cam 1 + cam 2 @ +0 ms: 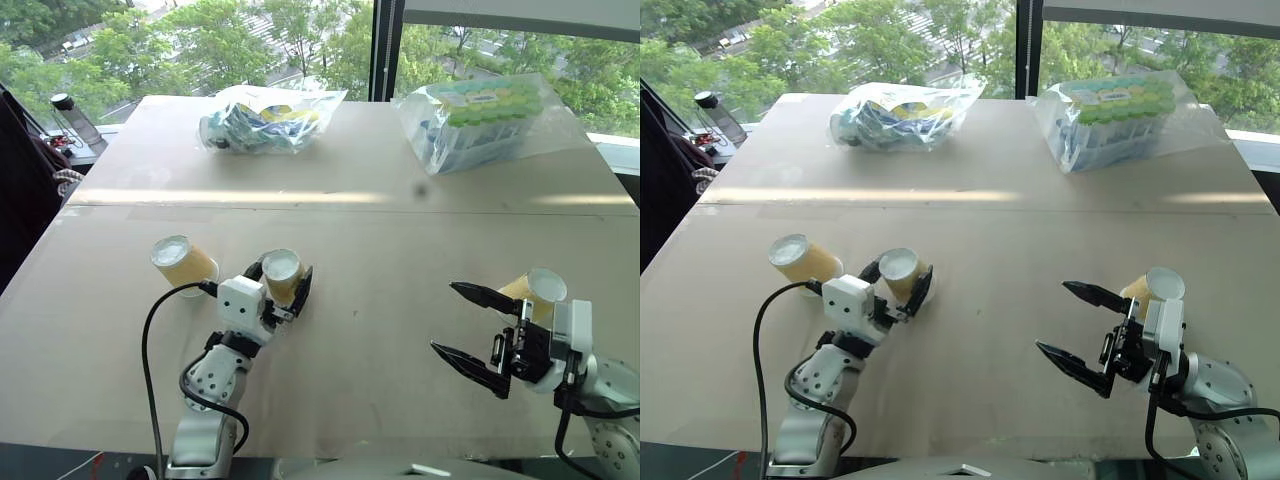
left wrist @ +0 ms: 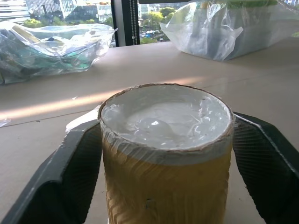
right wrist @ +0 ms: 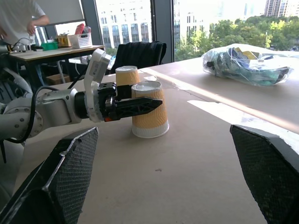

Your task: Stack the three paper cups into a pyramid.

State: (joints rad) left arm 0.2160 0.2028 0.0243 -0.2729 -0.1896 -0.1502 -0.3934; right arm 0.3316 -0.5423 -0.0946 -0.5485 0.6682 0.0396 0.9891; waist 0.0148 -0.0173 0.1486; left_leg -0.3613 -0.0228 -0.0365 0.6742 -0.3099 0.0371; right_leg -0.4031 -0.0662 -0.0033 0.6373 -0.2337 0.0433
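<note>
The three paper cups stand upside down, white bases up, on the tan table (image 1: pixel 360 330). The left cup (image 1: pixel 182 263) stands on the near left of the table, free of both grippers. The middle cup (image 1: pixel 282 276) stands just to its right, between the two black fingers of the left gripper (image 1: pixel 284 283). In the left wrist view the fingers (image 2: pixel 70 177) lie close along both sides of this cup (image 2: pixel 166 154), but contact cannot be confirmed; the cup rests on the table. The right cup (image 1: pixel 536 292) stands at the near right, just beyond the right gripper (image 1: pixel 468 327) and partly hidden by it. The right gripper's fingers are spread wide and hold nothing. No cup is stacked on another. Two clear plastic bags lie at the far edge of the table: one far left (image 1: pixel 268 119), one far right (image 1: pixel 485 120). In the right wrist view a person (image 3: pixel 18 18) is at a desk in the background.
</note>
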